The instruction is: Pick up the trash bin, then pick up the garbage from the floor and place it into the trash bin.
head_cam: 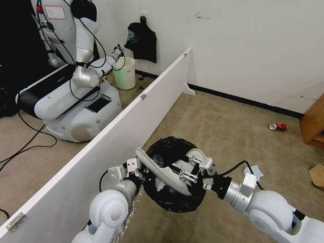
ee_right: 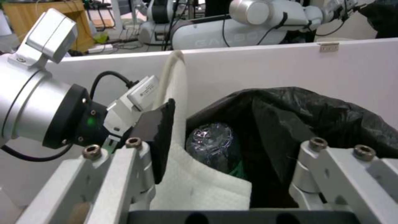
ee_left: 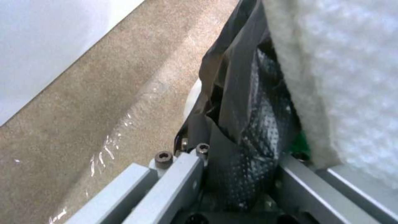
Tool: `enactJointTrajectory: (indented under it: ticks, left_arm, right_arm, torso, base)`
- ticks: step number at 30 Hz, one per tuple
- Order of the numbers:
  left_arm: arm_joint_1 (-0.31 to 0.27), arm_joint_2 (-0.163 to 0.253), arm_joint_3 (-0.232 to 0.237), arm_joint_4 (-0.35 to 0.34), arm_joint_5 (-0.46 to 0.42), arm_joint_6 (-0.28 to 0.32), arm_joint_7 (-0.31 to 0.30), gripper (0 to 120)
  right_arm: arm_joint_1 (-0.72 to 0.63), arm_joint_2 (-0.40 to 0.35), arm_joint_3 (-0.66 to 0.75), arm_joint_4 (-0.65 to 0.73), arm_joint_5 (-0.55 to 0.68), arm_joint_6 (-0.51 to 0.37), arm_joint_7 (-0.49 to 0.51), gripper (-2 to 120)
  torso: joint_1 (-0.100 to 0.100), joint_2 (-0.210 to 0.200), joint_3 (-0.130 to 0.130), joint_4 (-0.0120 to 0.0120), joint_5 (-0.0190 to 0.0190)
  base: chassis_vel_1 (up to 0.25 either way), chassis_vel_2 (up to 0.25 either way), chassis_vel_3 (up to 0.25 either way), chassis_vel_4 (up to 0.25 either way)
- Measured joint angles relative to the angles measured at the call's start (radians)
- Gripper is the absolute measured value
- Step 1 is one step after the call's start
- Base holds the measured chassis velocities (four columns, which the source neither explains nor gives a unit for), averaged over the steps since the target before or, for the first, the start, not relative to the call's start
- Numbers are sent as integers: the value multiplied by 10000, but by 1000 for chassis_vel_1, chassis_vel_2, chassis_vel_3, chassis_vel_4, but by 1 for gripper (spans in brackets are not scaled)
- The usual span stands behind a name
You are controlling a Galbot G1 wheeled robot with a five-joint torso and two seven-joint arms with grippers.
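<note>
Slipper going into the bin, half in and half out.

I have the left gripper [head_cam: 135, 167] clamped on the bag-lined rim of the trash bin [head_cam: 175, 202], held up off the carpet [head_cam: 216, 118]; the right gripper [head_cam: 189, 168] hangs over the mouth, jaws spread, the white slipper [head_cam: 162, 172] lying slantwise across it, toe poking past the rim; I judge I should nudge its heel down inside, keeping the bin level; a red can [head_cam: 278, 127] waits near the wall.

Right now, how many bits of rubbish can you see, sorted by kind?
Slippers: 1, lying across the trash bin
Clear bottles: 1, inside the bin
Red cans: 1, on the carpet
Brown paper bags: 1
Pale blue scraps: 1
Crumpled white papers: 1, inside the bin
Total: 6 that I can make out
</note>
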Motion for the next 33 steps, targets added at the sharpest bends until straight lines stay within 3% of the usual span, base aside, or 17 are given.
enactJointTrajectory:
  ticks: [23, 33]
  left_arm:
    - [78, 79, -38, -31, -40, 24, -77, 0]
    - [132, 187, -51, -34, -174, 82, -547, 0]
  right_arm:
    - [32, 105, 44, -35, 21, 110, 0, 56]
    - [120, 15, 736, 203, 524, 243, 26, 56]
  torso:
    - [0, 0, 0, 0, 1]
    - [0, 0, 0, 0, -1]
  base:
    - [0, 0, 0, 0]
    - [0, 0, 0, 0]
